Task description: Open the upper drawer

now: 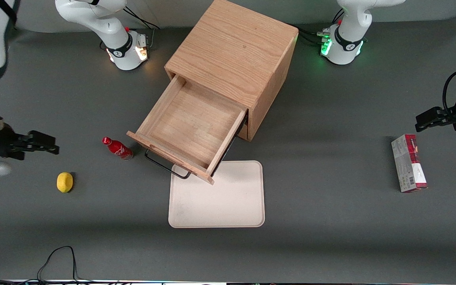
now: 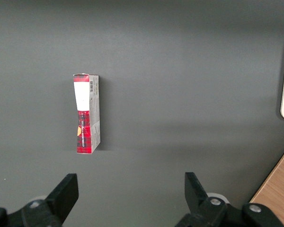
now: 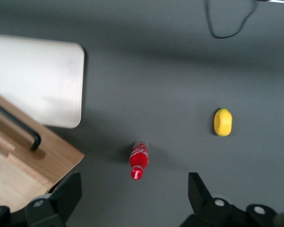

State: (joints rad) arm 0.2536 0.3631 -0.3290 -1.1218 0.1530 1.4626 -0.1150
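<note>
The upper drawer (image 1: 190, 122) of the oak cabinet (image 1: 236, 51) stands pulled far out, its empty wooden inside showing. Its black wire handle (image 1: 164, 165) hangs at the drawer front, over the edge of the tray; the handle (image 3: 19, 126) and drawer front (image 3: 33, 161) also show in the right wrist view. My right gripper (image 1: 48, 144) is open and holds nothing. It hovers well away from the drawer toward the working arm's end of the table, past the red bottle. The lower drawer is hidden under the open one.
A small red bottle (image 1: 118, 148) stands beside the drawer front, and a lemon (image 1: 65, 182) lies nearer the front camera. A cream tray (image 1: 217, 196) sits in front of the drawer. A red and white box (image 1: 408, 163) lies toward the parked arm's end.
</note>
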